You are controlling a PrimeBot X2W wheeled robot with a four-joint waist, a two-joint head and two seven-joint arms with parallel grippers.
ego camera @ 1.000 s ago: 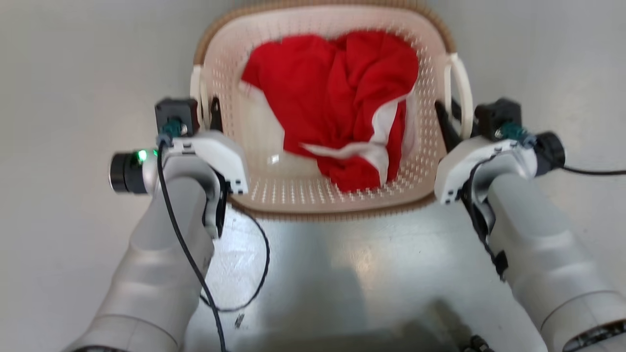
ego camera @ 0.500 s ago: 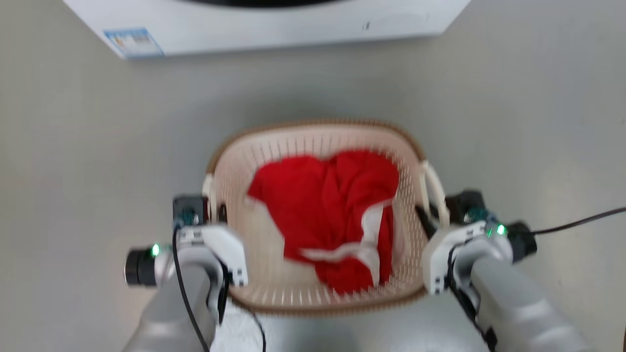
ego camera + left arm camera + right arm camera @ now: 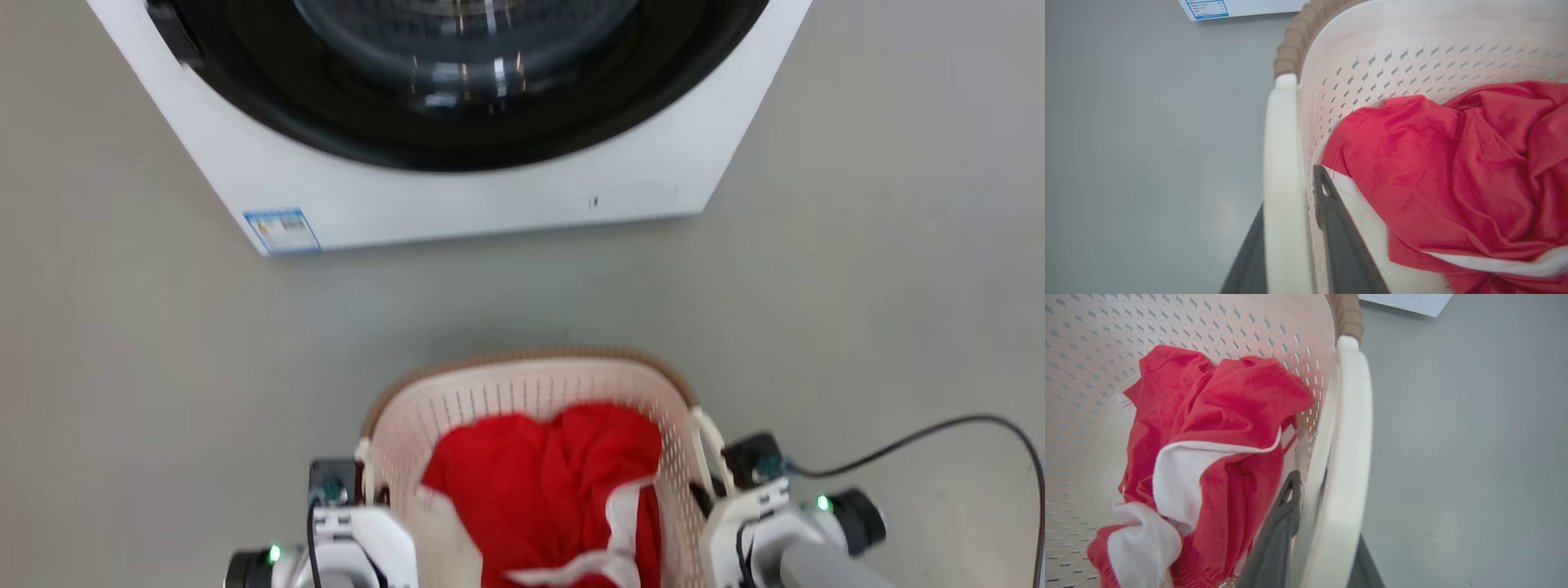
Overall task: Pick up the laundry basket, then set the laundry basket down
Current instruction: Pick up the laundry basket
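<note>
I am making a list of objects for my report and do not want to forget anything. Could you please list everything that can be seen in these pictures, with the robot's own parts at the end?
washing machine: one, white with a dark round door, far side of the floor
label: one, blue and white, low corner of the washing machine's front, robot's left
laundry basket: one, cream with a brown rim, between the two grippers
left handle, right handle: two, white, on the basket's sides
cloth: one bundle, red with white trim, inside the basket
cable: one, black, beside the right wrist
floor: grey
left gripper: dark fingers closed on the left handle
right gripper: dark fingers closed on the right handle
</note>
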